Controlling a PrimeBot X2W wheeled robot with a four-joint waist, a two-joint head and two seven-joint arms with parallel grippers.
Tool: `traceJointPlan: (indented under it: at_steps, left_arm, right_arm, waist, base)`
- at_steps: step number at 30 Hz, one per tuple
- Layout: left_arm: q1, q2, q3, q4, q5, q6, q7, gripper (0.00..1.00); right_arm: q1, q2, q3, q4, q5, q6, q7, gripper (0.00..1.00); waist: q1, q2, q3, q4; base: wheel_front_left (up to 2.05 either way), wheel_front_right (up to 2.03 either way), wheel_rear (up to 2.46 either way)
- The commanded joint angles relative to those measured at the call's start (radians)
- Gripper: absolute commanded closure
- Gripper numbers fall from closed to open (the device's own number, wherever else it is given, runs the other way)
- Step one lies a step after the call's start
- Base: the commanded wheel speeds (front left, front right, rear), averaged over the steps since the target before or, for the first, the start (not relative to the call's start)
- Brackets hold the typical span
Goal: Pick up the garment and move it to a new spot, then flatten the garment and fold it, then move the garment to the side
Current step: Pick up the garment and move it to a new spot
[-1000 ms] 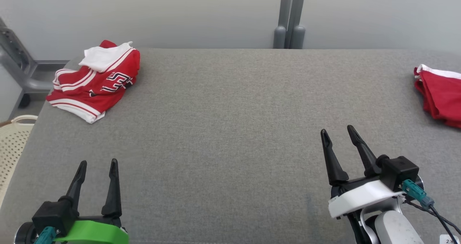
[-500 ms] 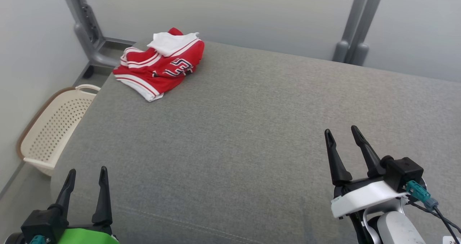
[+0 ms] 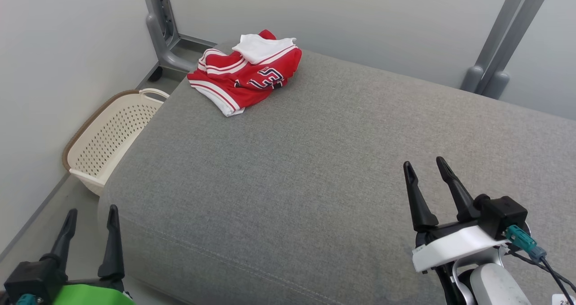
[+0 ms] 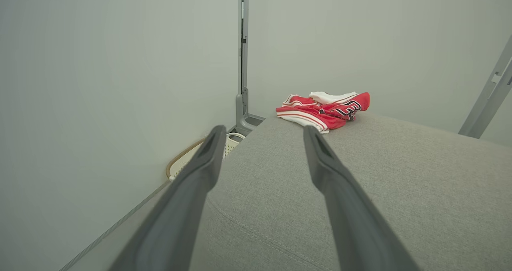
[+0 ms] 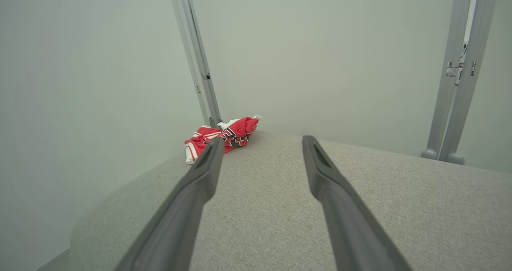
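1. Garment [image 3: 245,78]: a red sports piece with white and red striped trim, and a white panel bunched on top. It lies crumpled at the far left corner of the grey cushion [image 3: 288,170], with nothing touching it.
2. Writing on the garment: black block characters outlined in white, on the red cloth facing the robot. They are creased and folded over, so they cannot be read in the head view. They are smaller in the left wrist view [image 4: 324,110] and the right wrist view [image 5: 222,137], and no clearer there.
3. Left gripper [image 3: 92,210]: it has a green housing and sits at the lower left of the head view, beside the cushion's near left corner and over the floor. Its fingers stand apart with nothing between them. Its own camera [image 4: 264,129] shows the same gap, with the garment far beyond the right finger.
4. Right gripper [image 3: 424,162]: it has a white housing with a teal connector [image 3: 522,241] on the wrist block, and it hangs above the near right part of the cushion. Its fingers are spread and empty. In its own view [image 5: 262,139] the garment lies far off, past the left fingertip.
5. Both grippers are well apart from the garment.
6. Basket [image 3: 114,136]: cream perforated plastic with a brown rim. It stands on the floor against the cushion's left side, between the cushion and the wall.
7. Sticker [image 3: 564,301]: a small white one at the bottom right edge of the head view. It has dark characters, cut off by the frame and not legible.
8. Grey metal posts [image 3: 157,26] rise behind the cushion at the left and right, against a plain pale wall.
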Motion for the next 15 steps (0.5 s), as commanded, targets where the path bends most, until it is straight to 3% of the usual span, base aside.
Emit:
traceJointPlan:
  at_steps: [1,5,10,15]
  left_arm:
    - [-0.001,0.013,0.007,-0.007,0.002,0.002,0.005,0.00]
    - [-0.059,0.056,0.026,-0.032,0.013,-0.010,0.026,0.00]
    - [-0.234,0.150,0.056,-0.037,0.005,-0.068,0.107,0.00]
    - [-0.462,0.220,0.061,0.042,-0.014,-0.142,0.202,0.00]
  right_arm:
    - [-0.004,-0.005,-0.004,-0.001,-0.005,0.000,-0.006,0.00]
    - [-0.016,-0.005,-0.023,-0.012,-0.024,0.000,0.002,0.00]
    - [-0.047,-0.005,-0.047,-0.057,-0.060,0.000,0.026,0.00]
    - [-0.095,-0.005,-0.053,-0.122,-0.107,0.000,0.058,0.00]
  waist:
    - [0.0000,0.0000,0.010,-0.008]
    - [0.0000,0.0000,0.035,-0.025]
    - [0.0000,0.0000,0.104,-0.058]
    - [0.0000,0.0000,0.202,-0.111]
  base:
    - [0.00,0.00,0.00]
    - [0.00,0.00,0.00]
    - [0.00,0.00,0.00]
    - [0.00,0.00,0.00]
